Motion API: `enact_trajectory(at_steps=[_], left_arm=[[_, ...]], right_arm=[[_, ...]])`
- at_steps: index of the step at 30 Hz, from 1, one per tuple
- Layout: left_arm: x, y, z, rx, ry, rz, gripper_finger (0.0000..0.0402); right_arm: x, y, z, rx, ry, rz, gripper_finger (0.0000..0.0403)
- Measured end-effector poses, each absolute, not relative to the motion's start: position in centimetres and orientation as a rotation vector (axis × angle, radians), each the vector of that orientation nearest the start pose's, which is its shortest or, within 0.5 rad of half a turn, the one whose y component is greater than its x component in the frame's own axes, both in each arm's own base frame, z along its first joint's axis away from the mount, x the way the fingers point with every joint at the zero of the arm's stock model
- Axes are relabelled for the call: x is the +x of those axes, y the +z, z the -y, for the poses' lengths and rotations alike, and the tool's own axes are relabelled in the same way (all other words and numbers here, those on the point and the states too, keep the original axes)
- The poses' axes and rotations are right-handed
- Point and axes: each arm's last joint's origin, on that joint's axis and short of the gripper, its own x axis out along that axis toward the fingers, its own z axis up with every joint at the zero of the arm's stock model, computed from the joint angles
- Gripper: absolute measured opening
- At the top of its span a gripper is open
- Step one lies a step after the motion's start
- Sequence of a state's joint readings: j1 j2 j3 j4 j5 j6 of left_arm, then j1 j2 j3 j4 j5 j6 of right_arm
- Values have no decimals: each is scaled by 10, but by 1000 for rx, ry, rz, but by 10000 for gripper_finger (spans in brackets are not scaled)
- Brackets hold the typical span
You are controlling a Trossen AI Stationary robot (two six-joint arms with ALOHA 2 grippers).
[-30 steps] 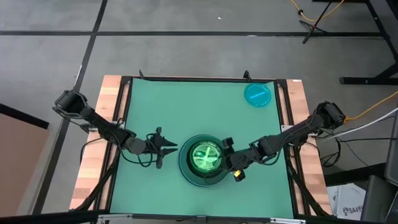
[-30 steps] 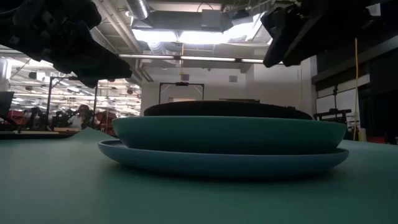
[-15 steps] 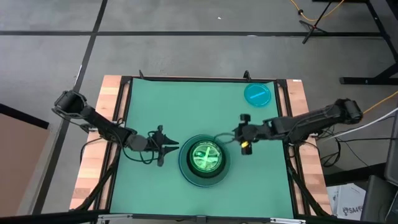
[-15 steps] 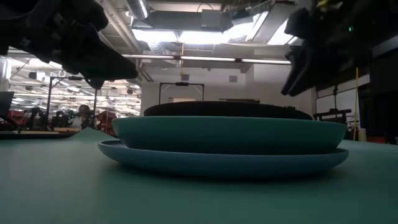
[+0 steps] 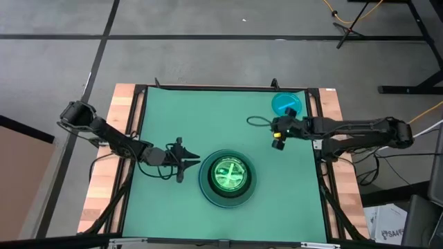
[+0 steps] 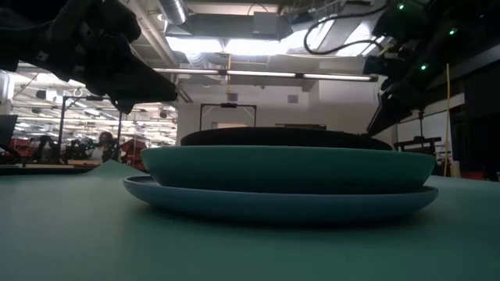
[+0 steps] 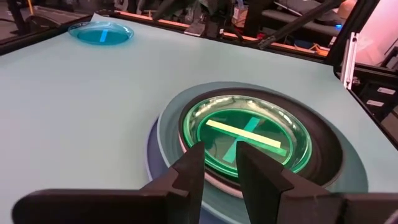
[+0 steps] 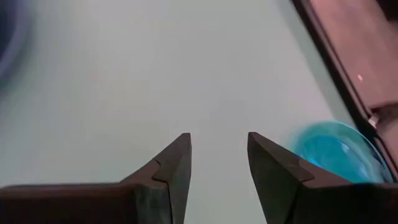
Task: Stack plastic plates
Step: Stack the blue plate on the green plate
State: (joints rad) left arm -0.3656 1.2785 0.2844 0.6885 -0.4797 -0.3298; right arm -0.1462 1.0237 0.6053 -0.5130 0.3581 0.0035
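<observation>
**Stack nearly built; one cyan plate left at the far corner**

While the stack of plates (image 5: 228,177) sits at the near middle of the green counter (image 5: 208,117), a single small cyan plate (image 5: 284,104) lies alone at the far right corner, well apart from it. From above, the stack shows a wide dark-green rim, a dark ring inside it, and a small lime-green plate (image 7: 245,131) on top; the level view shows a blue plate (image 6: 281,201) underneath, so the large pieces serve as the base for the smaller ones.

Right gripper (image 5: 277,131): held out over the counter just beside the cyan plate, between it and the stack. Its jaws stand apart with nothing between them, and its wrist view shows the plate (image 8: 333,152) off to one side of them. My judgement is that it is placed to collect this last plate, which lies flat and thin, so a rim grip looks delicate.

Left gripper (image 5: 188,162): waiting just beside the stack's left edge, jaws slightly apart and empty, pointed at the lime-green plate.
</observation>
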Motion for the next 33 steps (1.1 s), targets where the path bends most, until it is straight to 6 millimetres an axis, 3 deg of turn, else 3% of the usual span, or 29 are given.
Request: enact_trajectory(at_steps=[16, 33], left_arm=[[207, 155, 65, -195, 159, -262, 86], [207, 155, 65, -189, 168, -260, 86]], right_arm=[[170, 198, 87, 139, -775, -988, 149], [190, 137, 150, 253, -899, -1111, 149]])
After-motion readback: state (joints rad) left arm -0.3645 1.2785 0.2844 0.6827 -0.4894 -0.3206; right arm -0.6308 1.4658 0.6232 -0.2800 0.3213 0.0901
